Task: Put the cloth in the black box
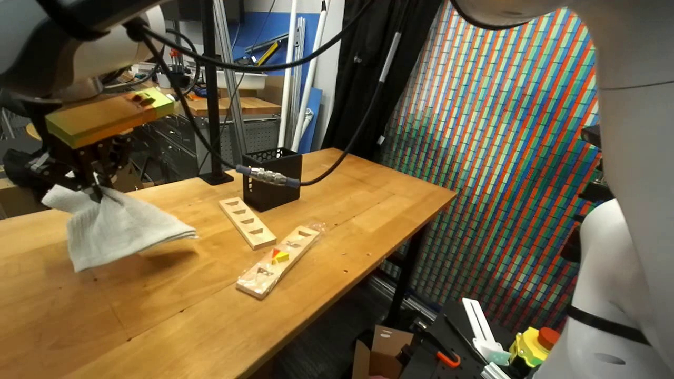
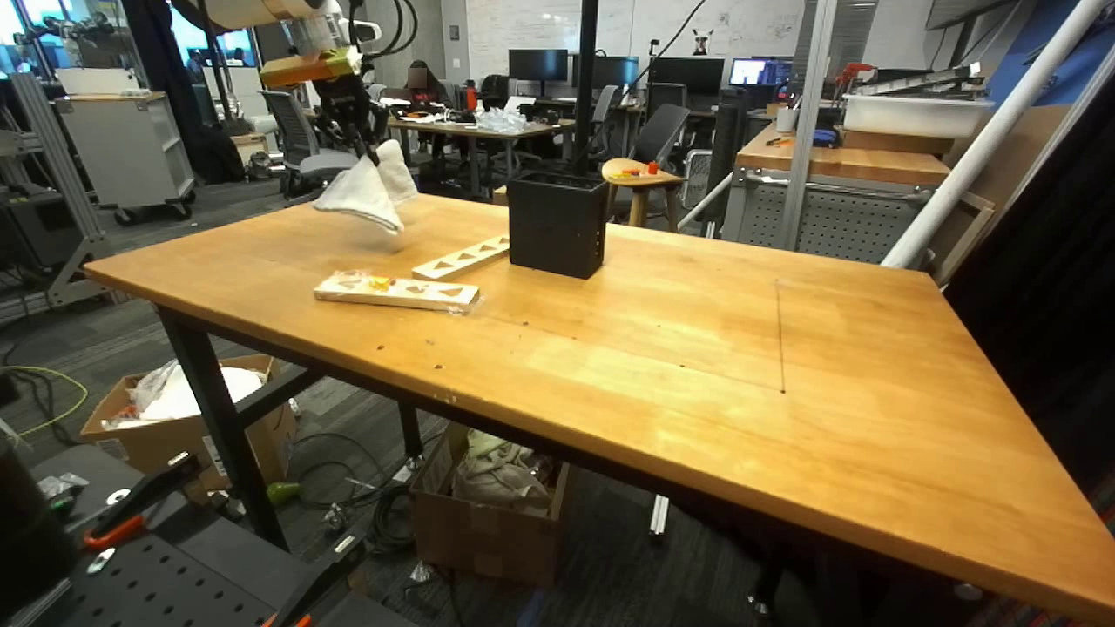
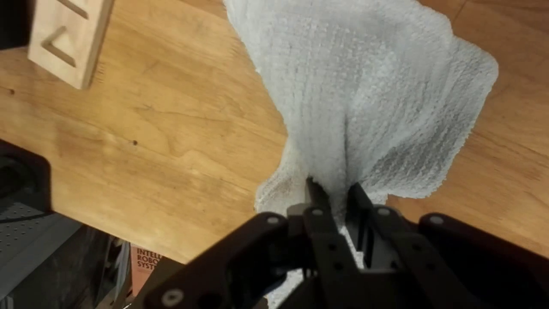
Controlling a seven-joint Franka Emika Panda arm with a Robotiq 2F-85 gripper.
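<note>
The white cloth (image 1: 118, 229) hangs bunched from my gripper (image 1: 96, 193), above the wooden table; its shadow falls on the table below. In an exterior view the cloth (image 2: 361, 196) also hangs clear, its folds spreading downward from the gripper (image 2: 375, 157). In the wrist view the fingers (image 3: 333, 191) are shut on a pinched fold of the cloth (image 3: 343, 86). The black box (image 1: 268, 197) stands upright on the table, open at the top, apart from the cloth. It also shows in an exterior view (image 2: 553, 222). The inside of the box is hidden.
Two pale wooden strips with holes, one bare (image 1: 248, 223) and one in clear wrap (image 1: 279, 263), lie on the table (image 1: 368, 216) near the box. A black post (image 1: 210, 105) stands behind the box. A cable with a metal connector (image 1: 268, 176) hangs across the view.
</note>
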